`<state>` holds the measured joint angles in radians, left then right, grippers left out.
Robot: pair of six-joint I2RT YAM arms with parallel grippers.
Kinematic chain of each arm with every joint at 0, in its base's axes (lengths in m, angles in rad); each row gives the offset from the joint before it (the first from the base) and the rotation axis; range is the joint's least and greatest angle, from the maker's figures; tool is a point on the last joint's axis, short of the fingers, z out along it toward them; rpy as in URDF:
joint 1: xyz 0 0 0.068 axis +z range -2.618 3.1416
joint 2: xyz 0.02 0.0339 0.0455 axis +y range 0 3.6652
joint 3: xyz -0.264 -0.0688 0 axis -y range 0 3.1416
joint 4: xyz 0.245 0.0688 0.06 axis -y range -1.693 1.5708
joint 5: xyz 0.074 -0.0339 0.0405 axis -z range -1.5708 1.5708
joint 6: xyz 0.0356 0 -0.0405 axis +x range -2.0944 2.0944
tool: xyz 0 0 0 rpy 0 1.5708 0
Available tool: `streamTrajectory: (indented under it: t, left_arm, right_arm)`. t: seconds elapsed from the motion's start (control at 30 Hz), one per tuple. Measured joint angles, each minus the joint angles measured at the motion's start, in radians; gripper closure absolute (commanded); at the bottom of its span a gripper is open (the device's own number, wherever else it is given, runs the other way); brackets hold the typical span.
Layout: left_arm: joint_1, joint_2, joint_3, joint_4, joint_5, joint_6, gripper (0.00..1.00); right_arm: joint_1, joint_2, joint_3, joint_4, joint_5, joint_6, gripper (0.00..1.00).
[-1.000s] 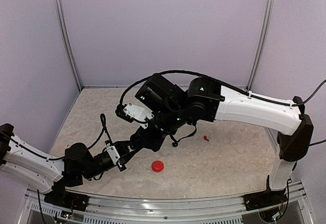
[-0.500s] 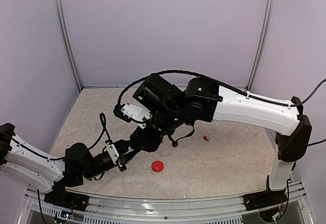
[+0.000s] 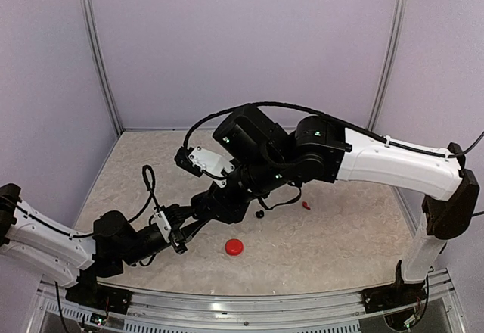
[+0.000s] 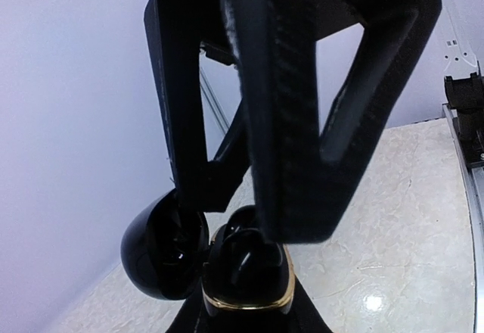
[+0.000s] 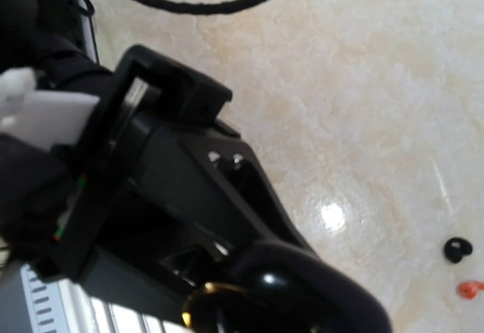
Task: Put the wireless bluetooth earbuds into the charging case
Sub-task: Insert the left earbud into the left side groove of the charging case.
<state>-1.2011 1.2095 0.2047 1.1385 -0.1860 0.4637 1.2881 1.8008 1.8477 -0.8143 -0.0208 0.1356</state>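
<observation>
Your left arm reaches in low from the lower left of the top view, stretched almost flat along the marbled table point(image 3: 340, 242). Its left gripper point(image 3: 193, 221) points toward the centre. In the left wrist view its jaws are closed on the black charging case point(image 4: 243, 276). The case sits upright at the bottom centre with its gold rim facing the camera, and the open lid point(image 4: 161, 251) hangs to the left.

Your right arm sweeps in from the right edge, elbow high and wrist bent steeply down. That puts the right gripper point(image 4: 246, 212) directly over the case. Its two fingers point(image 4: 299, 121) stand parted with wall showing between them, and nothing is visibly pinched. A dark rounded shape sits in the case's mouth. It may be an earbud, but black on black makes that hard to confirm.

On the table right of centre, a loose black earbud point(image 3: 259, 214) lies just beside the grippers. A red earbud point(image 3: 305, 205) is a little farther right. The red case point(image 3: 234, 247) rests closed below them, apart from both.
</observation>
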Motion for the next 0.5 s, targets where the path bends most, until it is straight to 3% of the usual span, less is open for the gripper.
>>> streamTrajectory:
  t: [0.5]
  left_arm:
    - [0.033, -0.031, 0.000, 0.013, 0.116, -0.085, 1.00]
  right_arm:
    - [0.000, -0.200, -0.180, 0.208, -0.002, -0.100, 0.54]
